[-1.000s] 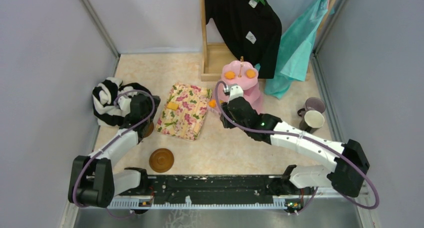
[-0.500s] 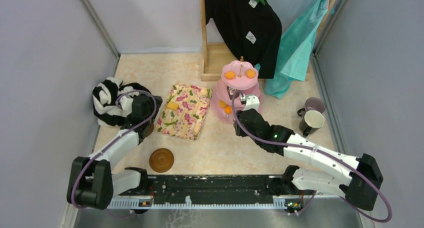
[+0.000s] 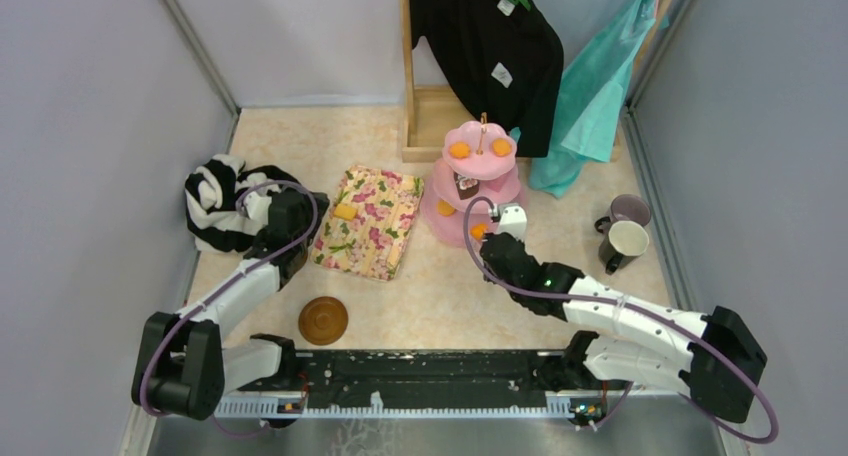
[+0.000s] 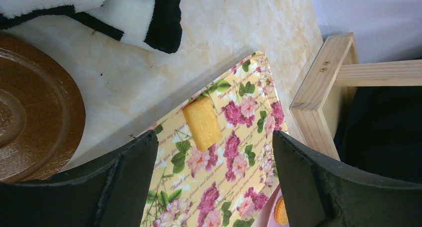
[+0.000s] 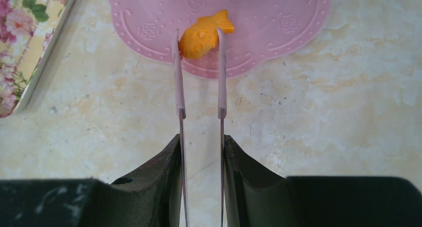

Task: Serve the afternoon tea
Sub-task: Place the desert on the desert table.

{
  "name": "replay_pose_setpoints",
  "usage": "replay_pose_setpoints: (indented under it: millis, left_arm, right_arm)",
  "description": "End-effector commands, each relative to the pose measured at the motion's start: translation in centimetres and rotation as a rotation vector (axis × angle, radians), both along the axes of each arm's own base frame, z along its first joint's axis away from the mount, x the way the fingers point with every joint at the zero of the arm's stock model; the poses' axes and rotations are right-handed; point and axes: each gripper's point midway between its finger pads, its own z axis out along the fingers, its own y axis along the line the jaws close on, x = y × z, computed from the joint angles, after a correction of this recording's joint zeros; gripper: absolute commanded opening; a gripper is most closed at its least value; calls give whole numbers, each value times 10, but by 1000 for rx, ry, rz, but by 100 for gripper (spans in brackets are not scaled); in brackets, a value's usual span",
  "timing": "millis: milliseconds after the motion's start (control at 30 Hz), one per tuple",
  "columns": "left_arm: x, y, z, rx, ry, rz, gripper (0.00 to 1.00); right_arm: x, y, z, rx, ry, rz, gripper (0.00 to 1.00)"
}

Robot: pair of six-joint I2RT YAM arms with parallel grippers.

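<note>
The pink three-tier cake stand (image 3: 480, 166) carries two orange pastries on top, a brown one in the middle and an orange one (image 3: 445, 208) on the bottom tier. My right gripper (image 5: 201, 140) is shut on thin pink tongs (image 5: 178, 87). The tong tips pinch an orange fish-shaped pastry (image 5: 204, 38) over the bottom tier's front rim (image 5: 278, 33). My left gripper (image 4: 214, 137) hangs open above the floral tray, just short of a yellow pastry (image 4: 201, 122). One brown saucer (image 3: 323, 319) lies near the arm bases, another (image 4: 30, 122) beside the left fingers. The lilac mug (image 3: 628, 211) and cream mug (image 3: 625, 241) stand at the right.
The floral tray (image 3: 370, 226) lies left of the stand, with the black-and-white striped garment (image 3: 215, 201) farther left. A wooden rack (image 3: 425, 116) with a black shirt and a teal garment stands behind the stand. Grey walls close in both sides.
My right arm has swung from the stand's left side to its front right, carrying the tongs and fish pastry toward the near rim. The left arm has barely moved.
</note>
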Motion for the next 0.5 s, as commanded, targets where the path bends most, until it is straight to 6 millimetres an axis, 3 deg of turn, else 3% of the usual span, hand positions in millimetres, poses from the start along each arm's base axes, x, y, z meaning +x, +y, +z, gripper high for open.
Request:
replay_pose_setpoints:
  millis: [0,267,467]
  left_arm:
    - [3,-2,7,4,-30,2,90]
    - [4,-5,8,6,-31,-4,90]
    - [5,-7,9,9,-32,-8,90]
  right_arm:
    - [21,-1,24,79,-115,-63,14]
    - [32,-7,18,88,-130,-87,14]
    - [36,1,8,75,-97,-67,23]
